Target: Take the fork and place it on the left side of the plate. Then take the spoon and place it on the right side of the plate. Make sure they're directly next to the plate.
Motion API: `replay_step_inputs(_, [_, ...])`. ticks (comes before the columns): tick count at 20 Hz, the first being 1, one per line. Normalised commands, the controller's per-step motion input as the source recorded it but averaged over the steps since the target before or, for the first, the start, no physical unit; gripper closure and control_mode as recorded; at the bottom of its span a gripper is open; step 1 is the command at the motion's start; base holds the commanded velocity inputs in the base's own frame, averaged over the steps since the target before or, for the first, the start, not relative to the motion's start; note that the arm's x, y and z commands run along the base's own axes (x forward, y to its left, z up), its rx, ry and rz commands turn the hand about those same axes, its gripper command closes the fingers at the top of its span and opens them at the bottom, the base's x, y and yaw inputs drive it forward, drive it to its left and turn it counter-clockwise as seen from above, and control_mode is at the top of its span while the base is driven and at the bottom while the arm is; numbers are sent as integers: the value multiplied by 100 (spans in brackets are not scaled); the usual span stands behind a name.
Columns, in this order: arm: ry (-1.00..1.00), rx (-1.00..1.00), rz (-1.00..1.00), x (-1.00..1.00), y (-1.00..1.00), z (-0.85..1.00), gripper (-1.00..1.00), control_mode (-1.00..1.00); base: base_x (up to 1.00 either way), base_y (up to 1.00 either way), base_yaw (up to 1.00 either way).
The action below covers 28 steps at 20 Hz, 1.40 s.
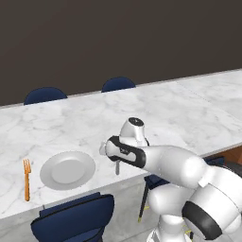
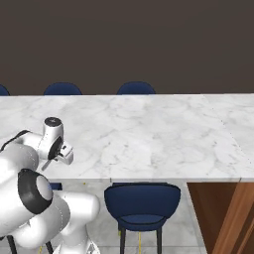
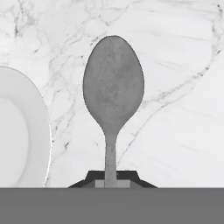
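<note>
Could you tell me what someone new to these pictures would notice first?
Probably the grey spoon, large in the hand view, its handle pinched in the shut gripper above the marble counter, just right of the plate. Next, the orange fork lying close by the plate's left rim.

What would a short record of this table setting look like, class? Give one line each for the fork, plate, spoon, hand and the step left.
fork: orange fork lies left of the plate, a small gap between them
plate: plate on the marble counter
spoon: grey spoon, handle gripped, bowl pointing away, right of the plate
hand: hand shut on the spoon
step left: set the spoon down beside the plate
</note>
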Motion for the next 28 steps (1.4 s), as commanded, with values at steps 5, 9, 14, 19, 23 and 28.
replay_step_inputs(5, [1, 0, 0, 42, 2, -5, 100, -100, 0, 0, 0])
replay_step_inputs(9, [7, 0, 0, 47, 10, -8, 100, -100, 0, 0, 0])
replay_step_inputs(14, [7, 0, 0, 23, 25, -21, 100, -100, 0, 0, 0])
replay_step_inputs(19, [7, 0, 0, 4, 25, -22, 100, -100, 0, 0, 0])
replay_step_inputs(23, [9, 0, 0, 0, 5, -21, 100, -100, 0, 0, 0])
replay_step_inputs(28, [5, 0, 0, 0, 0, -15, 100, -100, 0, 0, 0])
